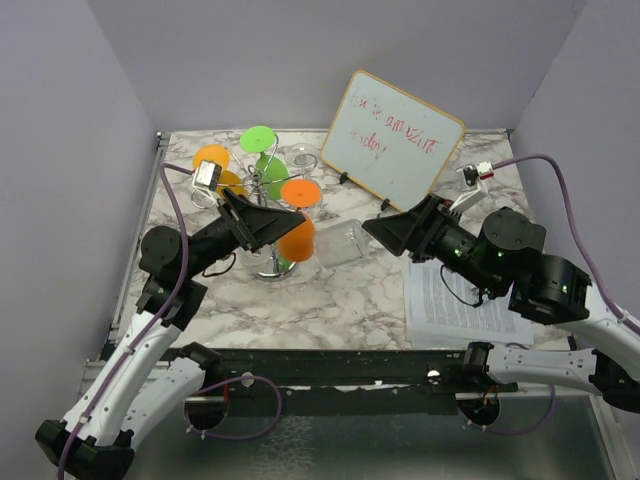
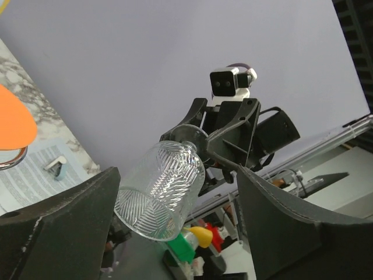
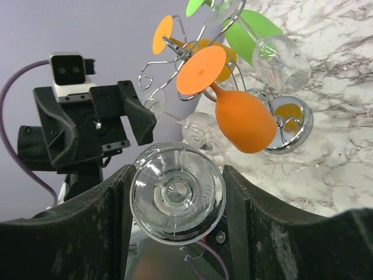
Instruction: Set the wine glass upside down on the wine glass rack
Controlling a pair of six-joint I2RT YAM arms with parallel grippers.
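Note:
My right gripper (image 1: 385, 232) is shut on the round foot of a clear ribbed wine glass (image 1: 345, 243) and holds it on its side above the table, bowl pointing left. In the right wrist view the foot (image 3: 178, 200) sits squeezed between the two fingers. The wire wine glass rack (image 1: 268, 178) stands at the back left on its chrome base (image 3: 294, 129), with orange, green and clear glasses hanging on it. My left gripper (image 1: 292, 224) is open and empty, just left of the glass's bowl and in front of the rack. The left wrist view shows the bowl (image 2: 160, 192) beyond its open fingers.
A tilted whiteboard (image 1: 392, 138) with red writing stands at the back right. A printed paper sheet (image 1: 450, 300) lies on the marble table under my right arm. An orange glass (image 3: 245, 119) hangs low on the rack's near side, close to the held glass.

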